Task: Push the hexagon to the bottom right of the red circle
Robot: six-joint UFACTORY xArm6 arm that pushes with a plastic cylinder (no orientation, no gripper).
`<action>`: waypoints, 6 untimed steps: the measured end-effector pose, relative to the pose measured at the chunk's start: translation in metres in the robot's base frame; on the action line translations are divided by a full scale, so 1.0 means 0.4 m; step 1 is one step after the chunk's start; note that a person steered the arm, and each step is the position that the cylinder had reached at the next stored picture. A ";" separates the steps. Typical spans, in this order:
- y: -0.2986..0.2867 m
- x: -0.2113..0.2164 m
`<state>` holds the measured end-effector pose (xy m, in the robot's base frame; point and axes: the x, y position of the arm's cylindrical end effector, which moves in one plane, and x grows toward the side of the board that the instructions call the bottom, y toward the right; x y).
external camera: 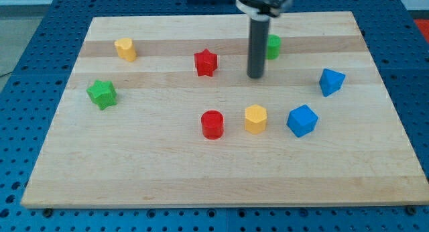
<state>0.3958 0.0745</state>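
Note:
The yellow hexagon (255,119) sits on the wooden board (134,171), just to the right of the red circle (212,124) and about level with it, a small gap between them. My tip (255,76) stands above the hexagon in the view, roughly a block's width of bare board away from it. The rod rises from there to the view's top edge. The tip touches no block.
A red star (206,62) lies left of the rod. A green block (272,46) is partly hidden behind the rod. Two blue blocks (301,121) (331,81) lie at the right. A yellow block (125,49) and a green star (102,94) lie at the left.

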 end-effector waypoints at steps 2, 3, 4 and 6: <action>0.043 0.116; 0.028 0.183; -0.034 0.265; -0.067 0.159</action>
